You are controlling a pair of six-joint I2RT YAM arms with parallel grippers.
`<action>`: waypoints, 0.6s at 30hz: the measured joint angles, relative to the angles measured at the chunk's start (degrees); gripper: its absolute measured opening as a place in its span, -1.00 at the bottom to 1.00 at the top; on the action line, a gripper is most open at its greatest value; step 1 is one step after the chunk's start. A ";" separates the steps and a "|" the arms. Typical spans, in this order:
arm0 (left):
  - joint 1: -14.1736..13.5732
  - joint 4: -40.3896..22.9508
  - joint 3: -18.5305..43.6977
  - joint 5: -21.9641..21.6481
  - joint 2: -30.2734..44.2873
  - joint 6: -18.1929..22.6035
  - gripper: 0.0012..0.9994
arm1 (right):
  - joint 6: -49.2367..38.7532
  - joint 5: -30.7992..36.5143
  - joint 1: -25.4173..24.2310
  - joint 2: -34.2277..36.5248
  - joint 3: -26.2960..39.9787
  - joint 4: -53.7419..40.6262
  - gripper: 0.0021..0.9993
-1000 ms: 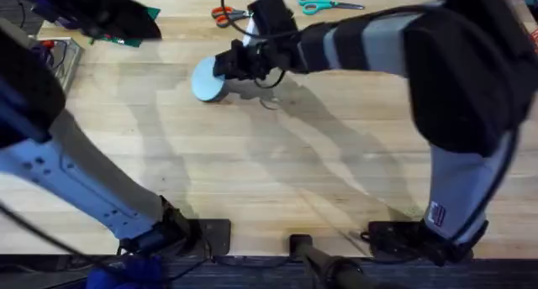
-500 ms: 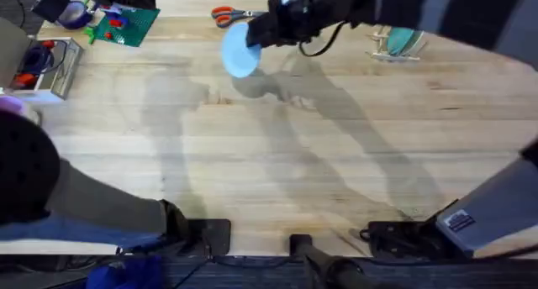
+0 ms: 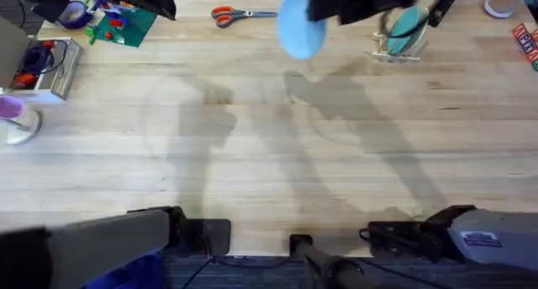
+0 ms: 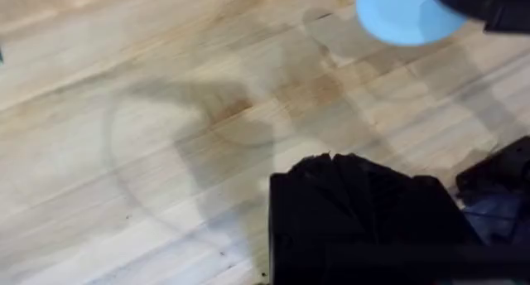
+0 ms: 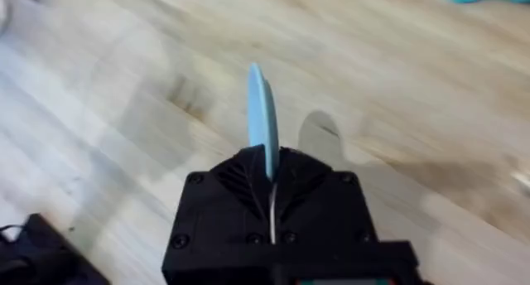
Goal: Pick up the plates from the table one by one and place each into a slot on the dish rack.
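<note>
Light blue plastic is showing at about 12 o'clock over the table (image 3: 269, 155): the light blue plate (image 3: 300, 23), round, flat and plain, is hanging above the boards, pinched edge-on in the right gripper (image 5: 269, 198). Just beside it toward 1 o'clock, the dish rack (image 3: 395, 45) is standing with a teal plate (image 3: 408, 24) leaning in its pegs. No writing is reading clearly anywhere. The left gripper is closed.

No lettering or numbers are legible on anything here
</note>
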 joint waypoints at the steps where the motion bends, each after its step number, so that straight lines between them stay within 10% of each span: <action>1: -0.80 0.00 0.00 -0.15 -0.94 -0.03 -0.92 | -0.74 1.06 -0.63 -1.53 0.00 -1.06 -0.95; 18: -4.55 -3.29 0.04 -6.20 -10.61 -2.59 -0.93 | -4.39 12.53 -11.95 -18.13 0.00 -15.70 -0.95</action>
